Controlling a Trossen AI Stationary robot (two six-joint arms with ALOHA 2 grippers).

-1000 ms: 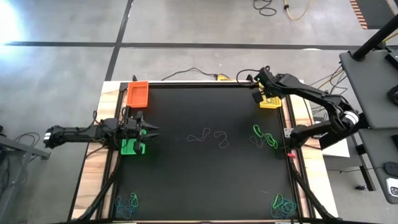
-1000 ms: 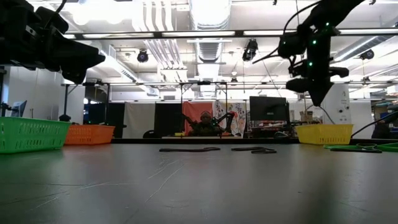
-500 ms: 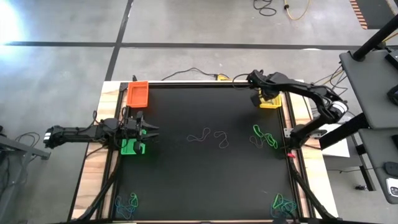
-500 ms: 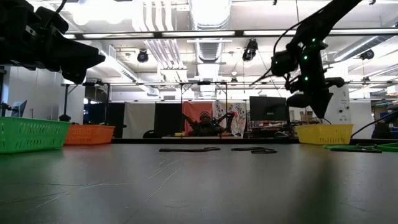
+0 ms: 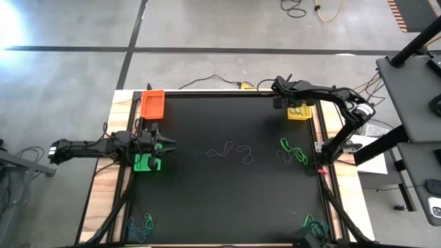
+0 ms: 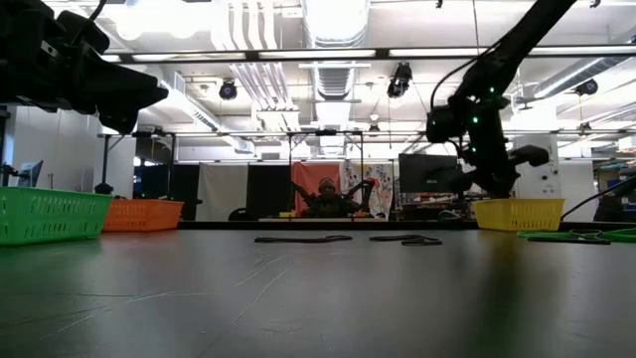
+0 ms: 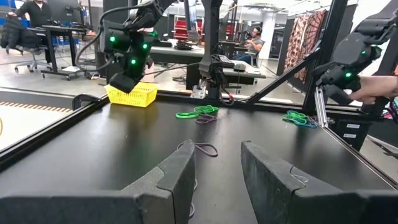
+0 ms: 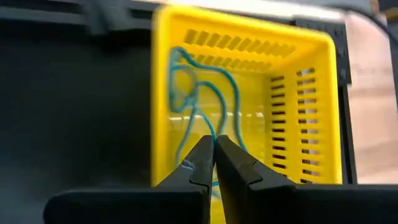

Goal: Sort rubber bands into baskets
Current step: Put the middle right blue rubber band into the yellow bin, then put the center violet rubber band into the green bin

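Observation:
My right gripper (image 8: 214,144) is shut on a blue rubber band (image 8: 200,93) at the table's far right, low over the yellow basket (image 5: 299,114), on its left side. The band's loops hang into the basket. My left gripper (image 7: 217,155) stands open and level at the left edge, above the green basket (image 5: 147,164), with nothing between its fingers. The orange basket (image 5: 152,103) sits at the far left corner. Loose rubber bands lie on the black mat: green ones (image 5: 293,151) at the right and dark ones (image 5: 232,150) in the middle. My right gripper pinches the blue band between its two fingertips (image 8: 204,155), where the strands (image 8: 210,127) run together. The fingers slant down from above. The band hangs below them, slack, with its loops against the inside of the yellow basket.
More bands lie in heaps at the near left (image 5: 141,224) and near right (image 5: 313,224) corners. A raised frame (image 5: 320,138) runs round the mat. People sit in the room beyond the far edge. The middle of the mat holds only a few bands.
My right gripper has sunk toward the yellow basket, shifting a little toward the table's left, and its wrist has rolled. It stays shut on the blue band, which has come down into the basket with it.

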